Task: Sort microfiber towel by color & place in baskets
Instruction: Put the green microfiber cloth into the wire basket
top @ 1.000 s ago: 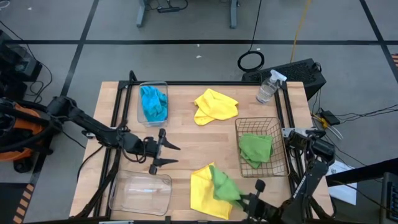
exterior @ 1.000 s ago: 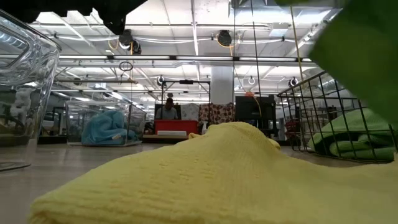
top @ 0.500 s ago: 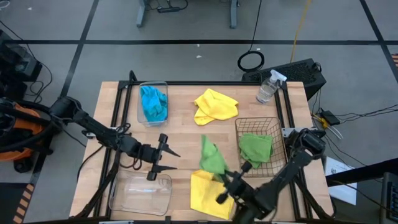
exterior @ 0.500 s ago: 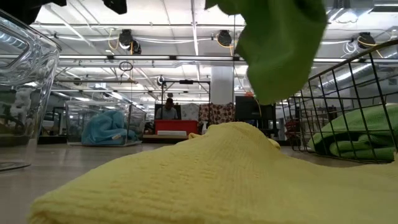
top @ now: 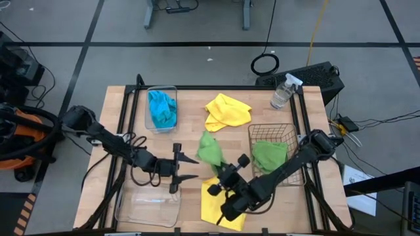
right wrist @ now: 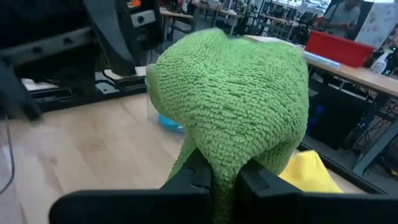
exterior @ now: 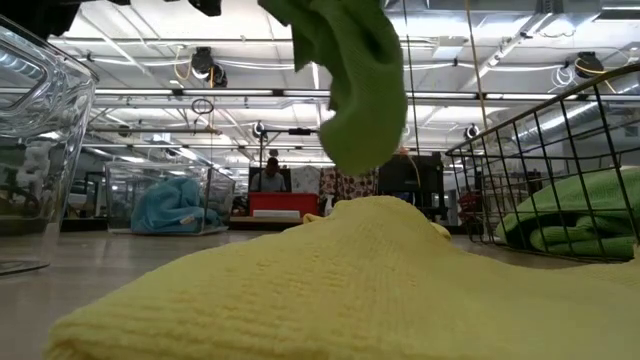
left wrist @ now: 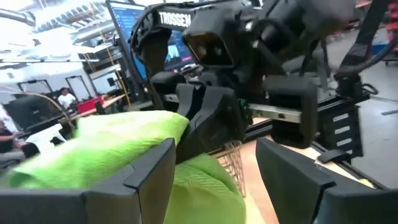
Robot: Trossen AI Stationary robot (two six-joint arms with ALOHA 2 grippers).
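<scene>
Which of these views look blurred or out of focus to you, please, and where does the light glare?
Low view: the near yellow towel fills the foreground, soft; ceiling lights glare. Left wrist view: the right gripper and arm are fairly sharp. Right wrist view: the held green towel is crisp, the room behind it soft. High view: evenly lit, sharp.

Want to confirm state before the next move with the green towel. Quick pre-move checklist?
1. Grip: right gripper fingers shut on the green towel: ok.
2. Towel lifted clear of the yellow towel below it, seen hanging free in the low view: ok.
3. Wire basket already holds one green towel, with room showing around it: ok.
4. Left gripper open, holding nothing, close beside the hanging towel: not ok, it may snag.
5. Spray bottle upright at the far corner, away from the basket: ok.
6. How much cloth the fingers have: cannot tell.
</scene>
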